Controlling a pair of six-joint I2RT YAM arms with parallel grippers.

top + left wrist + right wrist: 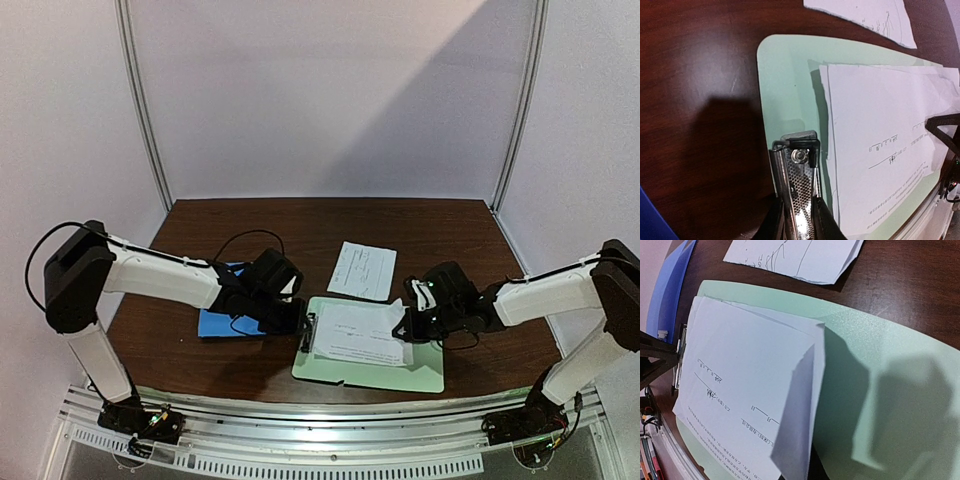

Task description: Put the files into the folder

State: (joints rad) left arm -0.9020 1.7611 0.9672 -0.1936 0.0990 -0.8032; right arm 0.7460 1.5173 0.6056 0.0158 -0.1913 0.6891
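Note:
A white printed sheet [358, 335] lies on the pale green clipboard [425, 375]. Its right edge is curled up, and my right gripper [408, 322] is shut on that edge; the raised flap [799, 410] shows in the right wrist view. My left gripper [799, 210] is shut on the clipboard's metal clip [799, 175] at the board's left end, and the sheet's edge [826, 150] lies just beside the clip. A second white sheet [362, 270] lies on the table behind the clipboard. The closed blue folder [222, 322] lies flat under my left arm.
The dark wooden table [300, 230] has walls at the back and sides. The folder's edge shows in the right wrist view [670, 295] and the left wrist view [650, 220]. The clipboard's near edge is close to the table's front rail [330, 410].

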